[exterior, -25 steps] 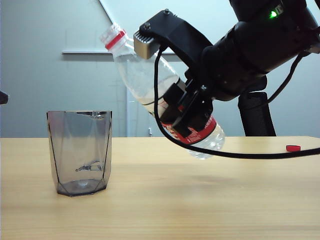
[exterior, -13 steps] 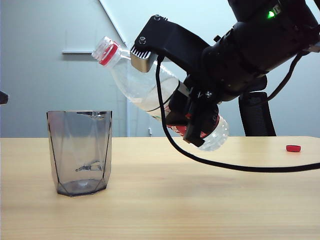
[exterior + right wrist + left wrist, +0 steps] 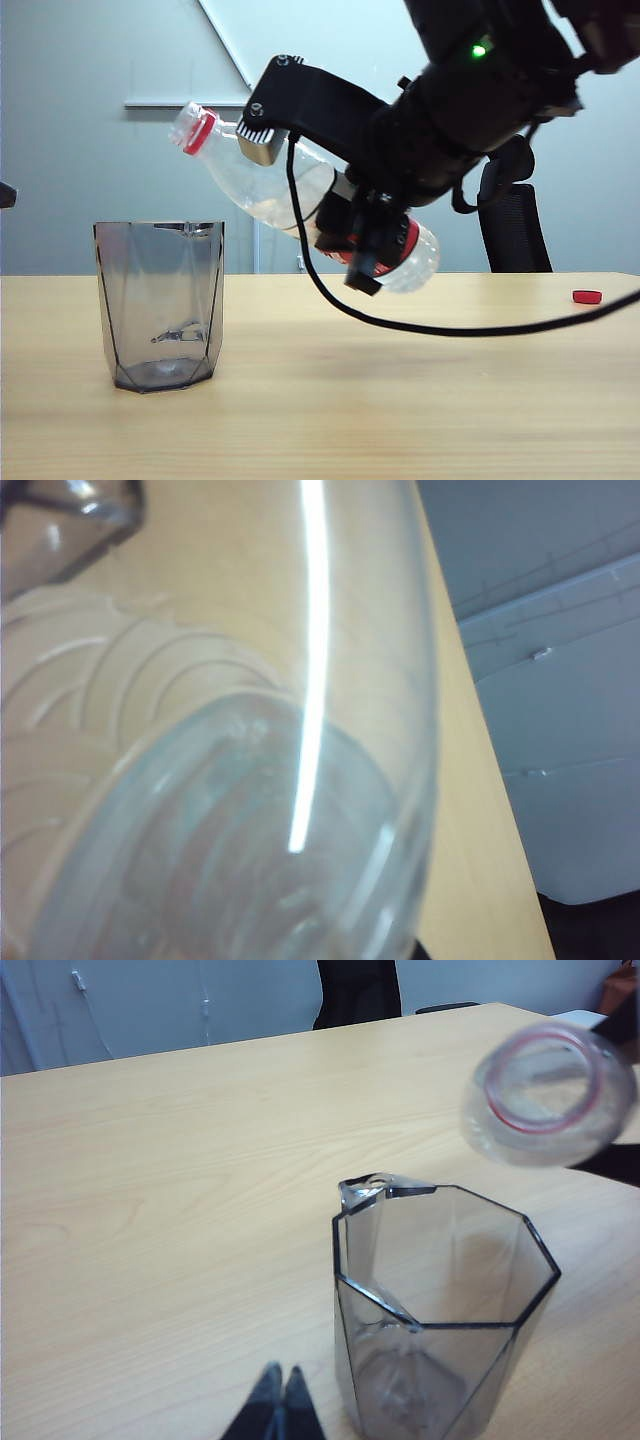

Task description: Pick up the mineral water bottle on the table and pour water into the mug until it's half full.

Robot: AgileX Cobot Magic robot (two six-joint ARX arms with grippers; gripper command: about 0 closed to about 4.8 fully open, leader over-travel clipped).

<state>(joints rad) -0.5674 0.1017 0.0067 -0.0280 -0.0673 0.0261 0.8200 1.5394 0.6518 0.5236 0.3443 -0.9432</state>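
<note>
The mug [image 3: 160, 305] stands upright on the table [image 3: 400, 400], below and well to the left of the right gripper [image 3: 368, 240]. It looks empty: only reflections show near its base, and no waterline is visible in the exterior or the left wrist view, where its faceted rim [image 3: 445, 1260] lies just beyond the left gripper [image 3: 278, 1405]. That gripper's two dark fingertips meet in a point, closed on nothing, low and just beside the mug's near wall.

The mineral water bottle [image 3: 300, 205] hangs in the air above the table, tilted steeply with its open mouth and red neck ring [image 3: 198, 132] up and to the left of the right gripper, higher than the mug's rim and roughly over its right edge. The water [image 3: 285, 212] sits low in the tilted body, short of the neck; none shows leaving the mouth. The left wrist view looks straight into the open mouth [image 3: 548, 1095].

The right gripper clamps the bottle around its red label, fingers on either side of the lower body, wrist rolled so the bottle leans toward the mug. The right arm comes down from the upper right, a black cable [image 3: 420, 325] looping beneath it. In the right wrist view the clear bottle wall [image 3: 250, 780] fills the picture.

To the gripper's far right a small red cap [image 3: 587, 296] lies on the table.
</note>
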